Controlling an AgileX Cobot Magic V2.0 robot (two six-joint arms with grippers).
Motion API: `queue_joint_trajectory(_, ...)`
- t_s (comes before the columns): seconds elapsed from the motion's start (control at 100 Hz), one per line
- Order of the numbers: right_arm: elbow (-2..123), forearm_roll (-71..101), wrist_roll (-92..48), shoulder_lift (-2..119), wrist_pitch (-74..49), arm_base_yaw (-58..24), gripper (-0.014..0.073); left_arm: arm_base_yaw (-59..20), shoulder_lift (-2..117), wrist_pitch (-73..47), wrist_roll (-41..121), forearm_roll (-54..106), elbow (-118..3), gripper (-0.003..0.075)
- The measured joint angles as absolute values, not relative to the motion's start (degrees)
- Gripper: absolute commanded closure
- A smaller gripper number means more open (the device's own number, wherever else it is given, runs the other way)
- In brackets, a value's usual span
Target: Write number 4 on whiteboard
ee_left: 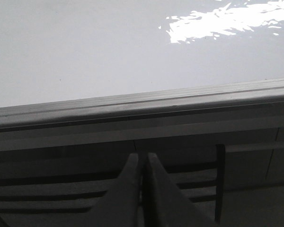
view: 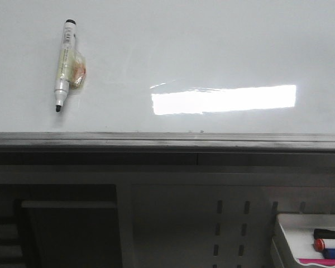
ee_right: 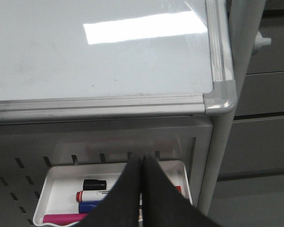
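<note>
The whiteboard (view: 212, 50) fills the upper half of the front view, glossy and bare of ink, with a bright rectangular glare (view: 223, 99) on it toward 3 o'clock. Its grey edge rail (view: 167, 140) runs straight across the middle of that view. No drawn 4 shows on the board in any of the views.

A white marker pen (view: 63, 65) lies on the board up at about 10 o'clock, black cap end away from the rail, dark tip pointing down toward it. A small crumpled clear wrapper (view: 78, 71) with an orange patch sits touching the pen's right side.

The left gripper (ee_left: 143, 163) has its two dark fingers (ee_left: 125, 189) pressed together with nothing between them. It hangs below the rail, over the dark shelving in front of the board, and the board surface (ee_left: 109, 47) lies beyond the rail from it.

The right gripper (ee_right: 143, 163) is likewise closed tight and empty. It hovers over a small white tray (ee_right: 47, 182) mounted below the board's rounded corner (ee_right: 221, 97). In the tray lie a black cap (ee_right: 94, 184), a red-capped marker (ee_right: 92, 195), a blue one (ee_right: 91, 206) and a pink one (ee_right: 64, 218). In the front view that tray (view: 287, 223) sits at 5 o'clock, well apart from the pen on the board, with the rail between them.
</note>
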State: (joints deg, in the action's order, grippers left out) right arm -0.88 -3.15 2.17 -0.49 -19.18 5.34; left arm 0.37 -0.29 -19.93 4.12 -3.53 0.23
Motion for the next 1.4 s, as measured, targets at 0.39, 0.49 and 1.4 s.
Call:
queue_joint_trajectory(0.39, -0.88, -3.15, 2.17, -0.49, -19.28, 5.34, 0.0658, 0.37, -0.29, -19.93, 4.12, -3.53, 0.23, 0.0741)
queue_joint_trajectory(0.49, -0.88, -3.15, 2.17, -0.49, -19.28, 5.34, 0.0658, 0.37, -0.29, -19.93, 4.12, -3.64, 0.23, 0.0741)
queue_joint_trajectory(1.4, 2.36, 1.96, 2.66, 3.16, -9.11, 5.33, 0.0658, 0.71, 1.0, -4.4, 4.12, -2.24, -4.92, 0.0741)
